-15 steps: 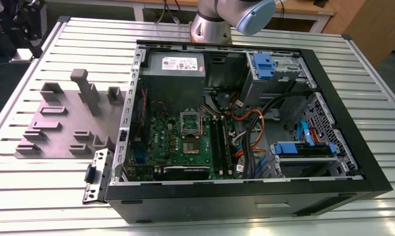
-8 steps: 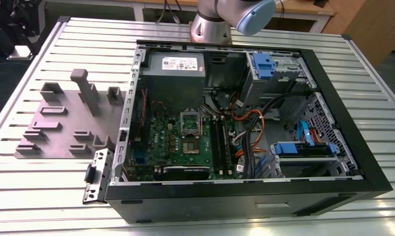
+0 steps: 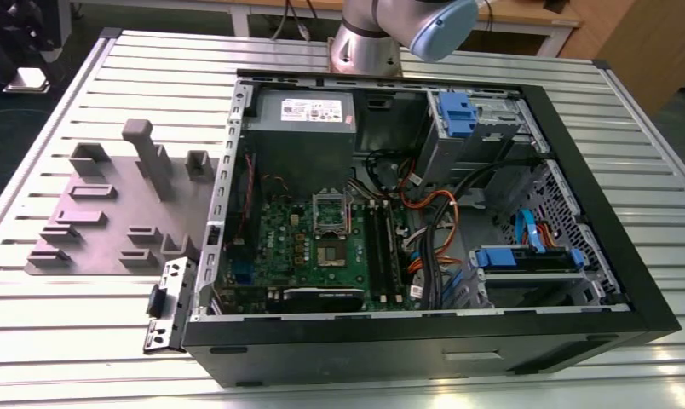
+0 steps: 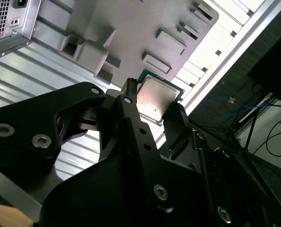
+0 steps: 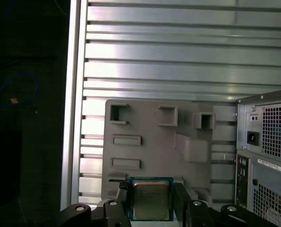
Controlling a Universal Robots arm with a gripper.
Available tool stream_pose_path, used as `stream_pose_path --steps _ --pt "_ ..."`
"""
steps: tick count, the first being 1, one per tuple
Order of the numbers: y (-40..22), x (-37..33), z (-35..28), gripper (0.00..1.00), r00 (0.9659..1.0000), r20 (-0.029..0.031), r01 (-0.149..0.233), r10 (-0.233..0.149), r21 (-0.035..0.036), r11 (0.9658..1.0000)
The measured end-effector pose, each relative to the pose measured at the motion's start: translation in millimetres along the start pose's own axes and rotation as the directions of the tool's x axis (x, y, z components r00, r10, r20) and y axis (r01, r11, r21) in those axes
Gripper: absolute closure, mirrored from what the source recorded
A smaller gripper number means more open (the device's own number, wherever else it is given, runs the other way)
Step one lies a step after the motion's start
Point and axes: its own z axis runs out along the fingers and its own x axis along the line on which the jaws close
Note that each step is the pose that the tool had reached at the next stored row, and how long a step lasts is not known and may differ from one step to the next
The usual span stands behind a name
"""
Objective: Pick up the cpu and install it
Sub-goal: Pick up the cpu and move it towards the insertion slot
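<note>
Fixture plate: a grey plate (image 3: 115,213) with raised blocks and pockets is lying on the slotted table (image 3: 93,375), at the exterior view's left, just beside the computer case (image 3: 434,341).

Cpu: the cpu (image 4: 154,101) is sitting between the claw's fingers (image 4: 131,109), its silvery top facing the camera. In the first wrist view the cpu (image 5: 151,201) is hanging over the near edge of the fixture plate (image 5: 150,151), and it is looking lifted well clear of it.

Claw: the gripper (image 4: 152,100) is pinching the cpu by two opposite edges. In the first wrist view the gripper (image 5: 151,190) is showing one finger on each side of the chip.

Board: the green board (image 3: 308,247) is lying flat in the floor of the open case. Its socket frame (image 3: 329,213) is sitting near the middle of the board.

Case, right side: orange cables are running past blue drive brackets (image 3: 513,258). The grey power supply (image 3: 306,111) is sitting at the far end, below the arm (image 3: 377,34).

Progress: the pick-up is looking done, since the chip is riding in the grip. The install is not yet done. The cpu is hovering outside the case, well apart from the socket, so the carry across and the seating are remaining.
</note>
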Motion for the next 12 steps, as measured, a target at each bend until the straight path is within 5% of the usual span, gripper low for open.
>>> stream_pose_path --steps 12 --pt "-0.1 -3.6 -0.7 0.53 1.0 -0.0001 0.0 0.0 0.0001 1.0"
